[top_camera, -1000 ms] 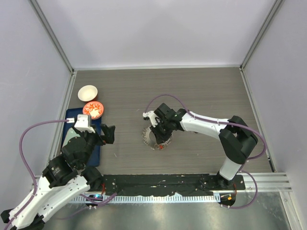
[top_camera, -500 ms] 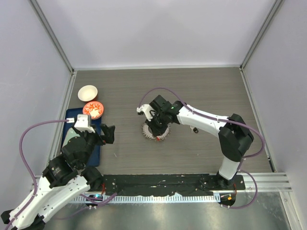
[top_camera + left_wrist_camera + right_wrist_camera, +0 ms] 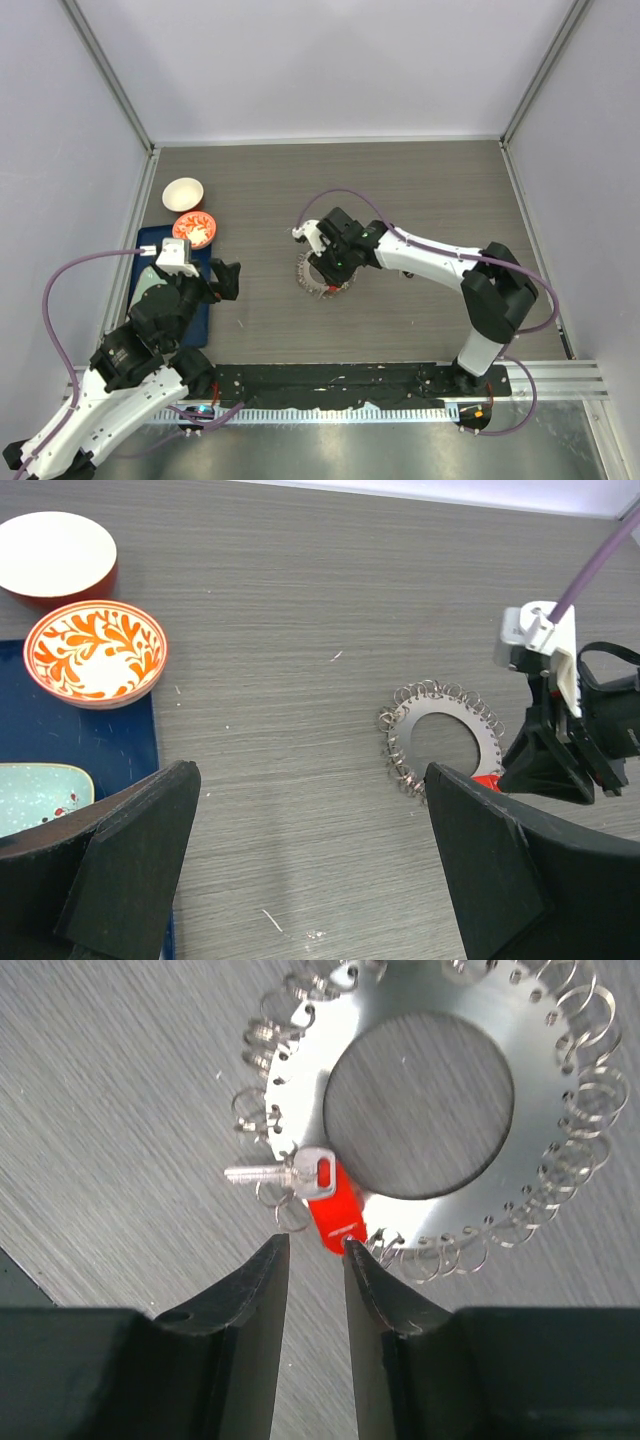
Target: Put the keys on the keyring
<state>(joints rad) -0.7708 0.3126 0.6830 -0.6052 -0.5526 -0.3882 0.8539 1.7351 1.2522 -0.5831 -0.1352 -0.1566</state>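
Grey tabletop (image 3: pixel 110 1090), right hand (image 3: pixel 315 1247) slightly open just above red key (image 3: pixel 335 1212)

Our workspace: a grey wood-grain surface (image 3: pixel 420 190), closed in on three sides.
We see a plain back wall (image 3: pixel 330 60) and two side walls (image 3: pixel 50 180), lilac-white and evenly lit, with slanting aluminium posts (image 3: pixel 108 75) at the far corners. Along the near edge we find a black strip (image 3: pixel 330 378), then a brushed metal rail (image 3: pixel 350 445).
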